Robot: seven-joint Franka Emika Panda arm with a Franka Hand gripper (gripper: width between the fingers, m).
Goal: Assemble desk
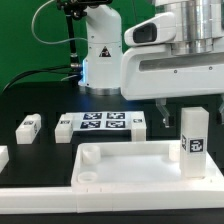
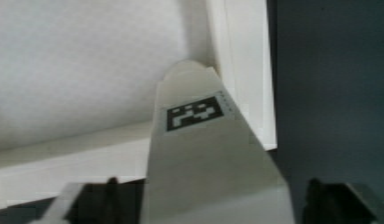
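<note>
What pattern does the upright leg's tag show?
Black squares on white, on the tag; clearest in the wrist view.

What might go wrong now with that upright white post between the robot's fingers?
The leg post stands upright at the end of the tabletop on the exterior view's right, with the hand straddling it. An off-centre squeeze may tip it. Whether it sits in a corner socket is not visible, so it may topple if nudged.

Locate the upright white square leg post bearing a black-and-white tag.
In the exterior view, the upright white square leg post stands at that view's right, on the right end of the white rimmed rectangular tabletop panel, with the marker board further left.
</note>
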